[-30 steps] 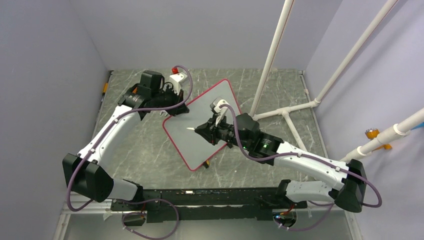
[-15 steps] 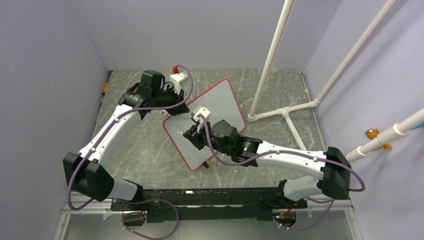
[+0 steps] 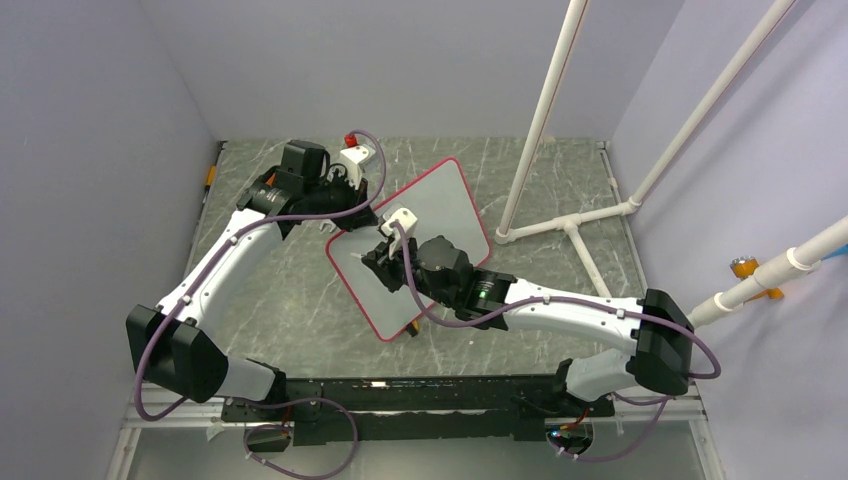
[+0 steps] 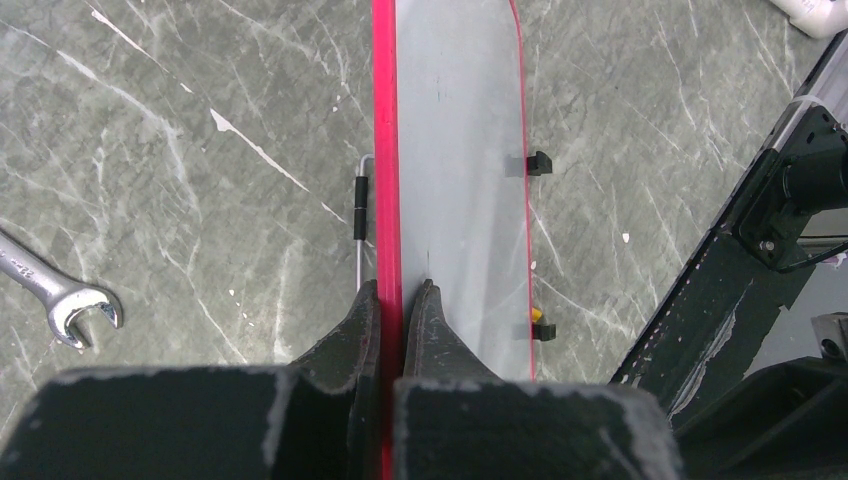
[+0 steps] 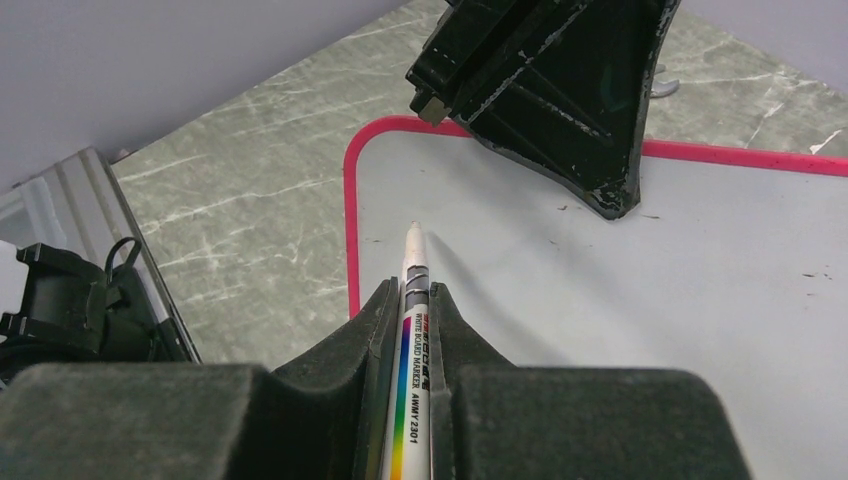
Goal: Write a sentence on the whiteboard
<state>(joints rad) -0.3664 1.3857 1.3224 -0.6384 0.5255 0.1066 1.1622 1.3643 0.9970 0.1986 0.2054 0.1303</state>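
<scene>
We see the glossy white rectangular whiteboard (image 3: pixel 445 195) with its thin red frame mid-table, askew between the arms. Our left gripper (image 4: pixel 392 290) pinches its red rim — stiff, light and slick, it likely handles best by that edge. Our right gripper (image 5: pixel 412 290) clamps a slim white marker pen (image 5: pixel 414 262), tip over a bare corner — no writing shows.

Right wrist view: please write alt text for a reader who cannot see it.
The right hand is shut on a whiteboard marker, tip aimed at the whiteboard near its red-framed rounded corner; no writing shows. The left hand clamps the board's far edge.
</scene>
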